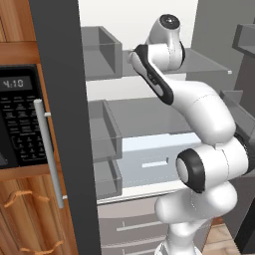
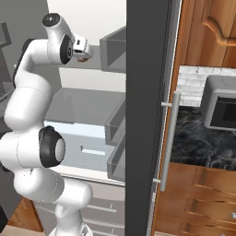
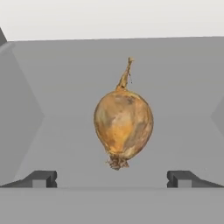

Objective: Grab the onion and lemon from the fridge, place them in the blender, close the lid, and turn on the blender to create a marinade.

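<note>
1. Found the onion (image 3: 123, 124) lying on a grey shelf (image 3: 57, 87) inside the fridge (image 1: 59, 74), with its pointed tip away from the hand and its hairy root end toward it.
2. Saw the gripper (image 3: 112, 178) with its two fingertips (image 3: 41, 178) far apart, one out on each side, holding nothing and not touching the onion.
3. Could have bumped the round onion on the way in and sent it rolling to the back of the shelf.
4. Could have closed too soon, before reaching the fat middle, and pinched only the root end or just air.
5. Could have squeezed off to one side and made the smooth bulb pop out and roll away.
6. Could have knocked the arm (image 1: 199, 109) on the grey side wall (image 3: 19, 113) while backing out, as there looked to be little room in there, and dropped the onion.
</note>
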